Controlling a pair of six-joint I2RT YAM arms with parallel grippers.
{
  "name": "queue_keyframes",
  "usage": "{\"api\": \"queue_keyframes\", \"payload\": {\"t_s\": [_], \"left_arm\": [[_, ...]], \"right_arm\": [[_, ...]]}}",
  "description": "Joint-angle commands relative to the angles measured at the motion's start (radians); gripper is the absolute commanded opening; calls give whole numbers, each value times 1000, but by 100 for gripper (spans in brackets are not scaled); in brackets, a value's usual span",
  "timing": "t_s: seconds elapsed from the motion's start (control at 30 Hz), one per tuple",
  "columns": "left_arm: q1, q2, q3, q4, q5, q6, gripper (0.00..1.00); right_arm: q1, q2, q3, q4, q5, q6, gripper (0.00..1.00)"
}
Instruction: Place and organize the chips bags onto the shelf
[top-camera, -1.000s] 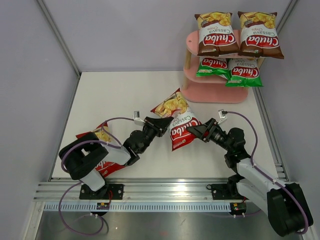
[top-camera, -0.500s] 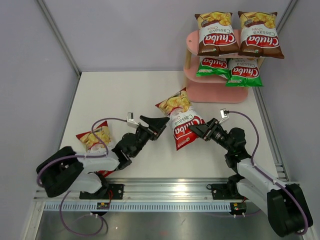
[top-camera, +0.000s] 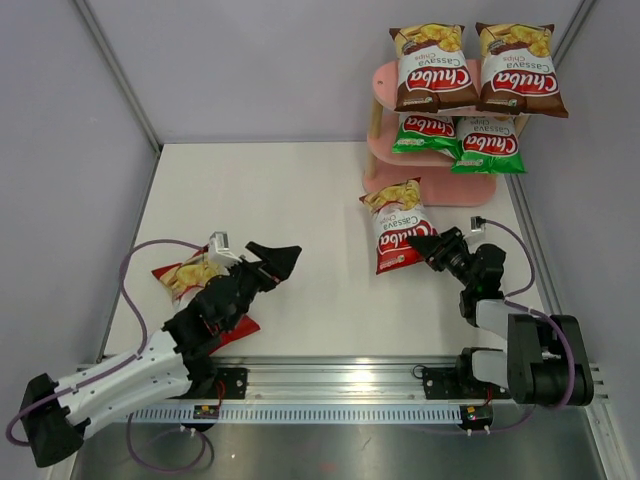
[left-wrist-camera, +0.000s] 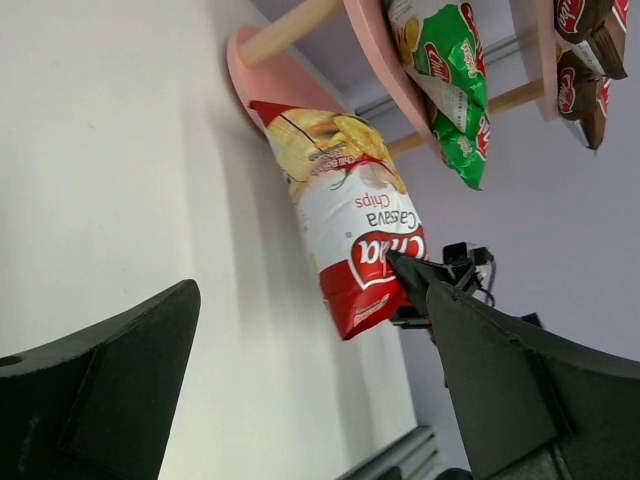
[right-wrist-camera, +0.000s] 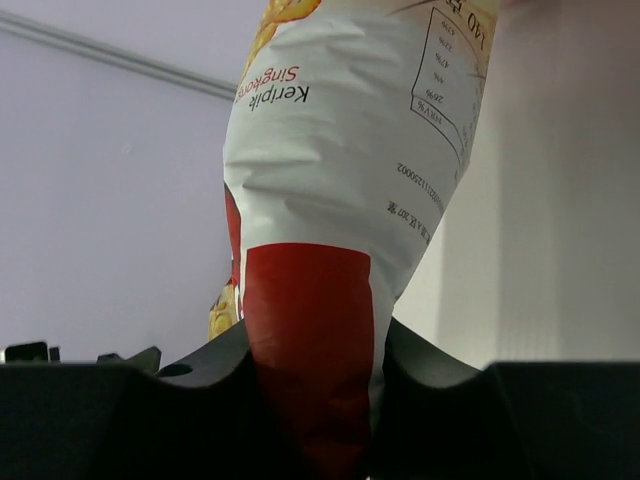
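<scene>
The right gripper (top-camera: 420, 243) clamps the bottom edge of a red chips bag (top-camera: 398, 225), apparently just beside the pink shelf (top-camera: 440, 188). The left gripper (top-camera: 282, 262) gapes wide, empty, above the bench (top-camera: 300, 190).

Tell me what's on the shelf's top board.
The left brown bag and right brown bag lie side by side, covering most of the top board; anything beneath them is hidden.

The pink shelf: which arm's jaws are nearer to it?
Right. The right arm, jaws shut on a red chips bag, is just in front of the shelf; the left arm, jaws open, is far to its left.
</scene>
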Motion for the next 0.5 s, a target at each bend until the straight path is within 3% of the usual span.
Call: {"api": "queue_keyframes", "payload": {"t_s": [0.0, 0.47], "left_arm": [[3, -74, 74, -175, -64, 169, 99], [3, -141, 258, -467, 88, 379, 99]], "right_arm": [[-84, 36, 76, 143, -48, -32, 37], [-320, 433, 256, 466, -146, 123, 38]]}}
